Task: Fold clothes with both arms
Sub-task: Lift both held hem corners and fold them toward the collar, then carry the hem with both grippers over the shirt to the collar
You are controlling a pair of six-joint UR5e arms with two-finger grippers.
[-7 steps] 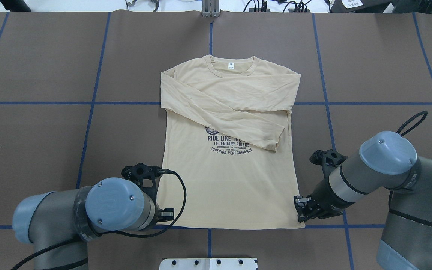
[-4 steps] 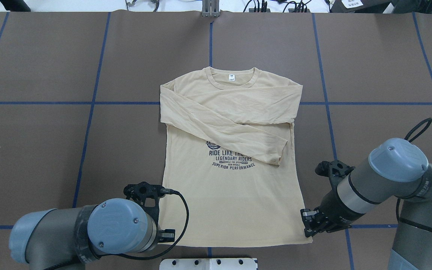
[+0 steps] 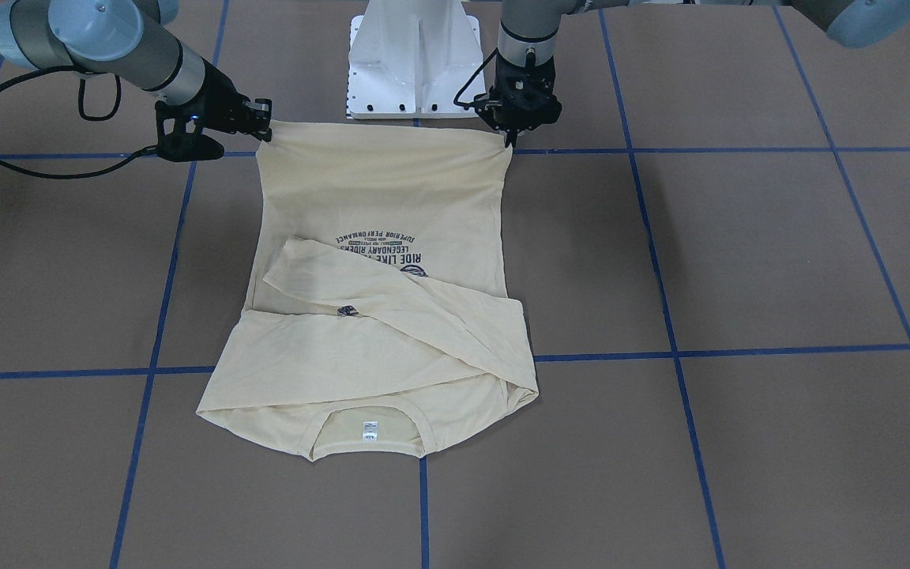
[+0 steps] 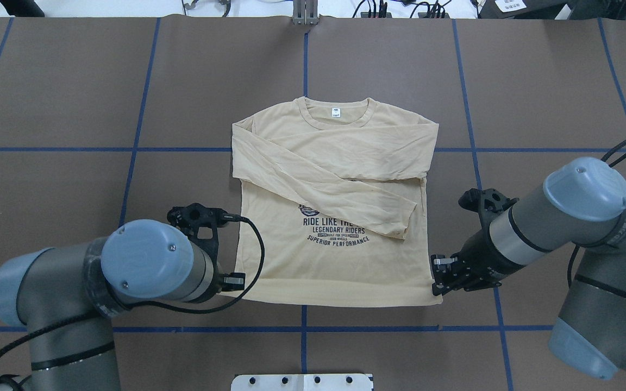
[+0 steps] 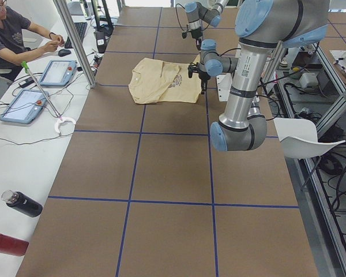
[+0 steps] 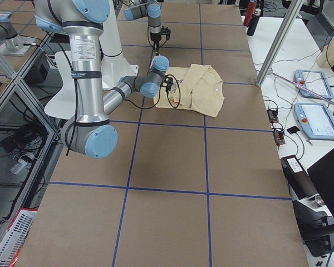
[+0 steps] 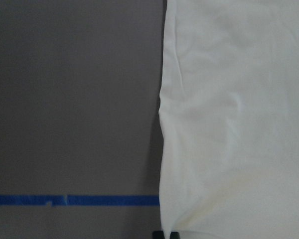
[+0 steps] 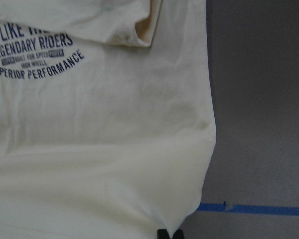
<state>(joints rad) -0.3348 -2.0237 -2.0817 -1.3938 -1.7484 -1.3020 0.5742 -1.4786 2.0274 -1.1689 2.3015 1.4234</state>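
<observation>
Item: T-shirt [image 4: 335, 255], pale cream-yellow, long-sleeved. Lies front-up on brown surface [image 4: 74, 81], about mid-width. Collar is toward the far edge, hem toward the robot-side edge.

Neck label [image 4: 335, 112]: white, visible inside collar.

Sleeves: both folded in across chest. Upper one runs diagonally from the shoulder on robot's L side. Its cuff [image 4: 400, 231] rests near the garment's R side seam and covers part of the navy print [image 4: 335, 233]. Legible text incl. "LEGENDARY RIDERS", "SUPERIOR PERFORMANCE".

L gripper [image 4: 235, 281]: at hem corner on robot's L side. Wrist view shows the tips together at the cloth edge, i.e. pinched on the T-shirt.

R gripper [image 4: 436, 277]: at opposite hem corner. Tips likewise pinched on the T-shirt, per wrist view.

Hem: runs approx. straight betw. the two grippers, with a crosswise crease band just above it. Hem is clear of the surface.

Other: blue tape lines [image 4: 133, 149] form a grid on the surface. White pedestal base [image 3: 411, 59] stands at robot-side edge, close behind the hem.
</observation>
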